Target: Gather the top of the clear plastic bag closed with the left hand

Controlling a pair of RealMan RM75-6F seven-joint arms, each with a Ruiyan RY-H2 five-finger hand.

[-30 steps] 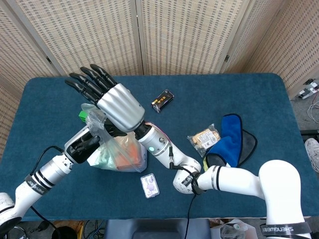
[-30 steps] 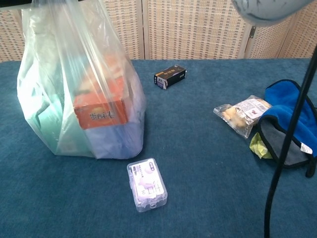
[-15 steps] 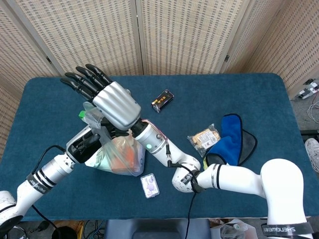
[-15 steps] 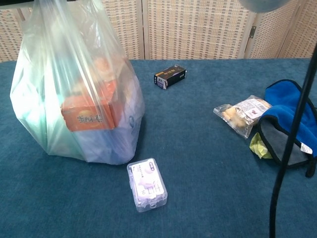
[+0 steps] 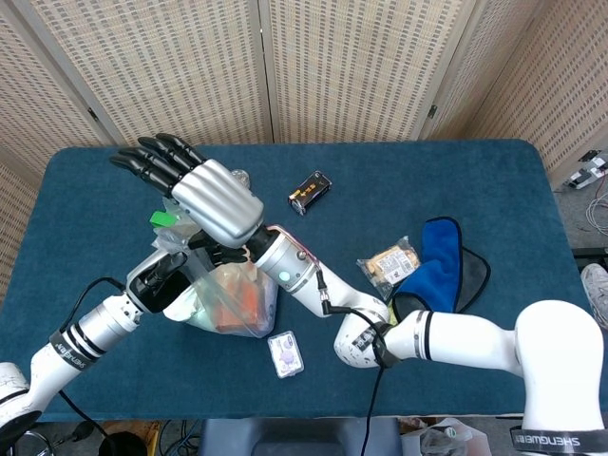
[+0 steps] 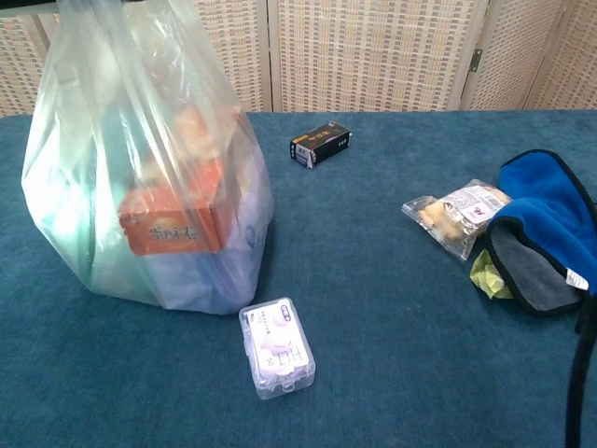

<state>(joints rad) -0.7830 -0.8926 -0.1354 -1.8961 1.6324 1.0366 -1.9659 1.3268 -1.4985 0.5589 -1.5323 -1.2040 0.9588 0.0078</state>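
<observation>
The thin, slippery bag (image 6: 140,168) is gripped at its bunched neck by the left hand (image 5: 160,277); the right hand (image 5: 195,190) is held open above

A clear plastic bag (image 6: 140,177) stands upright on the blue worktop (image 6: 392,373), its top drawn up out of frame, so whatever holds it goes unseen. Inside, an orange box (image 6: 173,219) leans beside pale green and blue packages. A small clear case (image 6: 277,347) lies just in front of the bag's base. A black carton (image 6: 320,145) sits well behind it. Far across the worktop, a packet of snacks (image 6: 457,215) rests against a blue cloth (image 6: 546,224), with a scrap of yellow-green (image 6: 487,273) tucked under the cloth's edge. A dark cable (image 6: 580,373) hangs at the frame's edge.
</observation>
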